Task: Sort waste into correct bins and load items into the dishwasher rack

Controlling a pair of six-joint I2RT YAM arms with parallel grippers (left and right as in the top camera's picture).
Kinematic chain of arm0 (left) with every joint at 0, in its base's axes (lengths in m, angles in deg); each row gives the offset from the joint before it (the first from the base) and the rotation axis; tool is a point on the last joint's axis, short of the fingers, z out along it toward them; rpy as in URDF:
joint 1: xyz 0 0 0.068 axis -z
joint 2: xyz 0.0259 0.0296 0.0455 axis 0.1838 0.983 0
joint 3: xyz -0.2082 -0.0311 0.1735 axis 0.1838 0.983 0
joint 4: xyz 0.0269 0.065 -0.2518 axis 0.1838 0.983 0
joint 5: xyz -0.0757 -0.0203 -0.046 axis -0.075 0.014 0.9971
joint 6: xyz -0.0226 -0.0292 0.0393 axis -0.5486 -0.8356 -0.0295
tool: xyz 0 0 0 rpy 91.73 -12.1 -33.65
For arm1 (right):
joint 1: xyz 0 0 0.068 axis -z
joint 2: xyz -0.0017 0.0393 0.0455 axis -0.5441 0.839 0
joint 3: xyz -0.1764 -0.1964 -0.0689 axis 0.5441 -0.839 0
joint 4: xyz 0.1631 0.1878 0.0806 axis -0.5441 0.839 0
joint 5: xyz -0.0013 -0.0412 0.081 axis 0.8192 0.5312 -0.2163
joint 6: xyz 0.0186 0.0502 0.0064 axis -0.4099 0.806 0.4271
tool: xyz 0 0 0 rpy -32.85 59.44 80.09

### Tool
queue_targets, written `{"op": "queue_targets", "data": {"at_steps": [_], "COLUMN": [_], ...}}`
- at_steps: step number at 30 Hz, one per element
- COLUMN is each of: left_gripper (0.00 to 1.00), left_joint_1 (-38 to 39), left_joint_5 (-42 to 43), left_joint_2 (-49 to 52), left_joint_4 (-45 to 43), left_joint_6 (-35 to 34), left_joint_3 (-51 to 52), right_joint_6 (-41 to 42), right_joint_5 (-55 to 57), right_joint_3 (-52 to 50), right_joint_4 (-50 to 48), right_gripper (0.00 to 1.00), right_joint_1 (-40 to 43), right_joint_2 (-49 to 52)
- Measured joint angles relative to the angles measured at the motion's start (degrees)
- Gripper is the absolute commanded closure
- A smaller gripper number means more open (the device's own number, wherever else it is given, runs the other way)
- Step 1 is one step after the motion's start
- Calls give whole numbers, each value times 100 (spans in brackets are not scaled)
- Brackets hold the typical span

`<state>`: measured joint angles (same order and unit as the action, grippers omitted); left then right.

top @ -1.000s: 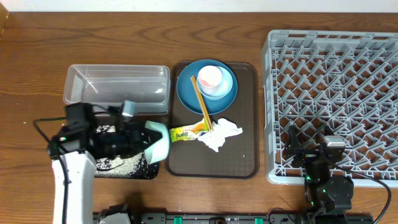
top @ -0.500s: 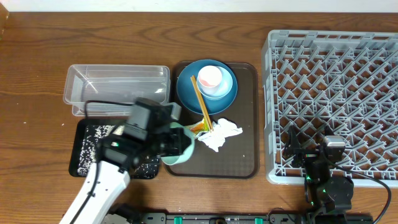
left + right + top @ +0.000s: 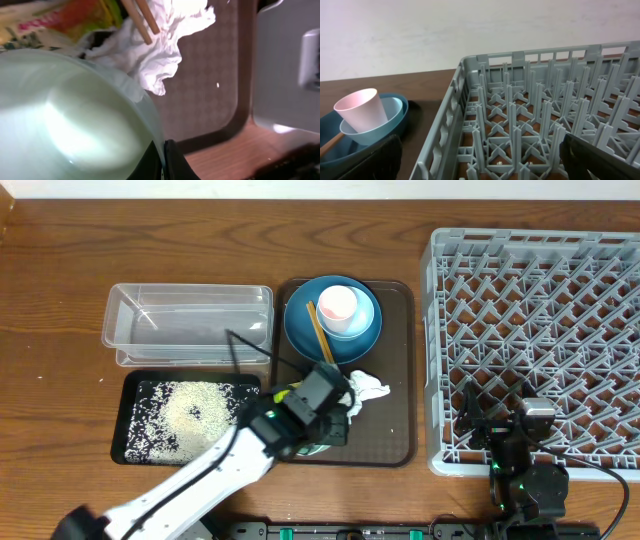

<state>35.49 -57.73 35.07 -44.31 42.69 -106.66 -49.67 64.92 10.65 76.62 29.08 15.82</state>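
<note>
At the near left corner of the brown tray (image 3: 392,435), find the left jaws pinched shut on the rim of the pale mint bowl (image 3: 65,125). Locate the crumpled napkin (image 3: 150,55) just beyond that rim, under the chopsticks (image 3: 142,17) and beside the snack wrapper (image 3: 55,20). Observe rice (image 3: 185,408) spread in the black tray (image 3: 128,385) on the bench (image 3: 60,280), left of the bowl. Note the right jaws spread wide and empty at the near edge of the rack (image 3: 540,300), well apart from the bowl.
</note>
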Motion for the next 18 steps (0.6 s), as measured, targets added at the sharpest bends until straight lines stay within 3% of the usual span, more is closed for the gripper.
{"op": "queue_targets", "data": {"at_steps": [6,13,18], "left_gripper": [93,70,62], "left_joint_1": [52,52,52], "left_joint_5": [-98,-114,-122], "left_joint_2": [509,619,601], "left_joint_4": [-94,-96,-72], "left_joint_6": [-2,-33,-55], "left_joint_3": [0,0,0], "right_joint_6": [0,0,0], "right_joint_5": [0,0,0], "right_joint_3": [0,0,0], "right_joint_4": [-2,0,0], "right_gripper": [1,1,1], "right_joint_1": [0,0,0], "right_joint_2": [0,0,0]}}
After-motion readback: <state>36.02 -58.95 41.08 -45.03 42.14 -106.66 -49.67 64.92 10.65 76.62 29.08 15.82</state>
